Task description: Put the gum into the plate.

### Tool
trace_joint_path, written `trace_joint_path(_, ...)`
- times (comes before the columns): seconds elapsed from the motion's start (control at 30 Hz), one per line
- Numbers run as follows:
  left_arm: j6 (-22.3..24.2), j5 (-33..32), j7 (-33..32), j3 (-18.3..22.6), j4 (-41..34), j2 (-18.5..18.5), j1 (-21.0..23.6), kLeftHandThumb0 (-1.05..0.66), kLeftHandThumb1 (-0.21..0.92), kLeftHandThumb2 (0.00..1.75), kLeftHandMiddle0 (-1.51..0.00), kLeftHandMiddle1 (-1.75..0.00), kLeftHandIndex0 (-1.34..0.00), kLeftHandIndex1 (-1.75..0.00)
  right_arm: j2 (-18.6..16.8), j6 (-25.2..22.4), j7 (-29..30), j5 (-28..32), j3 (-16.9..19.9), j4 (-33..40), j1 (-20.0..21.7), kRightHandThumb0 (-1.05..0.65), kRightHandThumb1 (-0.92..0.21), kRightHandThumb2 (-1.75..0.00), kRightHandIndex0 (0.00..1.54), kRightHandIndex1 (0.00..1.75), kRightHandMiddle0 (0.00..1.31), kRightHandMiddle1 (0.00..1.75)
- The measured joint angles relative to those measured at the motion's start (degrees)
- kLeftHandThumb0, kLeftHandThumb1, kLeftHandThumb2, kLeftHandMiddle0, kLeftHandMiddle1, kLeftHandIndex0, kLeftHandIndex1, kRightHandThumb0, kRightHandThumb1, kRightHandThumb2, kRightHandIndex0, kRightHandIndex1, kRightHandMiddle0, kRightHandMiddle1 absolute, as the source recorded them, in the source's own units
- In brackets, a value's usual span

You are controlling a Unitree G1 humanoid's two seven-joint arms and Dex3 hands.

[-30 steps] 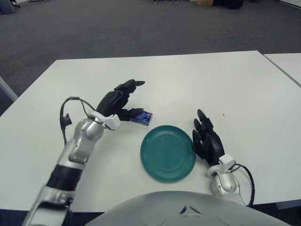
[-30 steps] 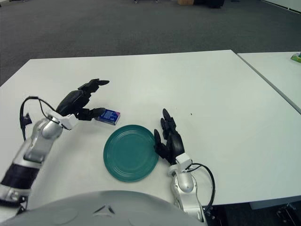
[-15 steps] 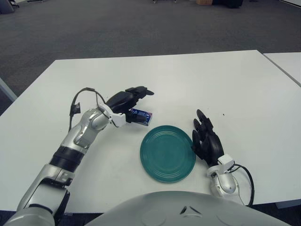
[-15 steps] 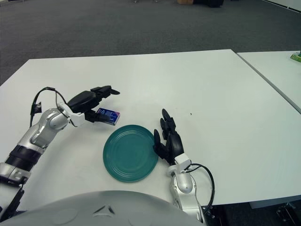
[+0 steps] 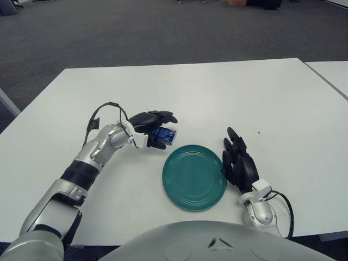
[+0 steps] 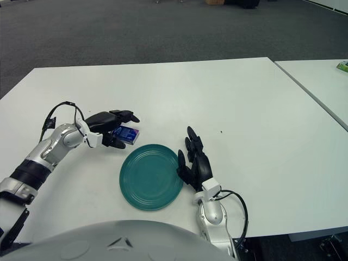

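The gum [image 5: 165,135] is a small blue pack on the white table [image 5: 217,92], just beyond the upper left rim of the green plate [image 5: 194,176]. My left hand [image 5: 154,129] reaches in from the left and is still open around the pack. Its fingers [image 5: 162,116] extend beyond the far side and the thumb is by the near side. The pack still lies at table level, partly hidden by the hand. My right hand [image 5: 238,162] shows beside the plate's right rim, fingers extended and holding nothing.
A second white table [image 6: 326,81] stands to the right across a narrow gap, with a small green item [image 6: 342,66] at its far edge. Grey carpet lies beyond the table.
My left hand came down from a raised, spread pose and brought its open fingers and thumb to either side of the gum. The forearm dropped toward the table. The right hand and the plate stayed still.
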State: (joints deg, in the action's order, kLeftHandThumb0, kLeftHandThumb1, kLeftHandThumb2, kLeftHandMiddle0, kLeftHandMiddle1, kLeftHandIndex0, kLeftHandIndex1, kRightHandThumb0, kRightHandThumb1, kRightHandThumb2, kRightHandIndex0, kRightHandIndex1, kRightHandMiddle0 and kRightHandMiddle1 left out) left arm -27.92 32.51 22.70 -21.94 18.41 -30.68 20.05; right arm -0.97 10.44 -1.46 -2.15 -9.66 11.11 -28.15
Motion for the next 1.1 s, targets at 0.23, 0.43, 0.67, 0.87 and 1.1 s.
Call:
trace_joint_path(0.23,0.24,0.73,1.94,-1.93,2.12,0.38,1.50,-0.77,0.90,0.18,-0.21,0.00,-0.03,-1.01,0.00,-0.37,0.55,-1.05,0.13,0.33,-0.09,-0.94,-0.92,-0.74,0.10,0.01,0.00,0.08)
trace_joint_path(0.43,0.77,1.16,2.61,-3.20,4.28,1.02,2.13,-0.74,0.88,0.18,-0.20,0.00,-0.04,-1.00,-0.05,-1.14,0.96,-1.23,0.16,0.75,-0.13,-0.91,-0.92,-0.75,0.11,0.01,0.00,0.09)
trace_joint_path(0.67,1.99,2.31,2.61,-4.20,7.90,1.61,3.40,-0.70,0.87,0.20,-0.18,0.00,-0.03,-1.00,-0.10,-1.35,1.04,-1.20,0.21,0.79,-0.12,-0.90,-0.92,-0.75,0.11,0.01,0.00,0.09)
trace_joint_path(0.87,2.35,3.16,0.91,-5.12,12.80,2.89,6.17,-0.63,0.67,0.52,-0.21,-0.01,-0.05,-1.03,-0.59,-1.27,1.30,-0.25,0.34,0.73,-0.12,-0.90,-0.92,-0.73,0.13,0.01,0.00,0.17)
trace_joint_path(1.1,3.35,1.73,1.57,-5.28,15.70,4.37,7.82,-0.47,0.46,0.83,-0.35,-0.04,-0.06,-1.07,-1.20,-0.43,1.46,1.27,0.83,0.31,-0.12,-0.90,-0.92,-0.70,0.13,0.00,0.00,0.23)
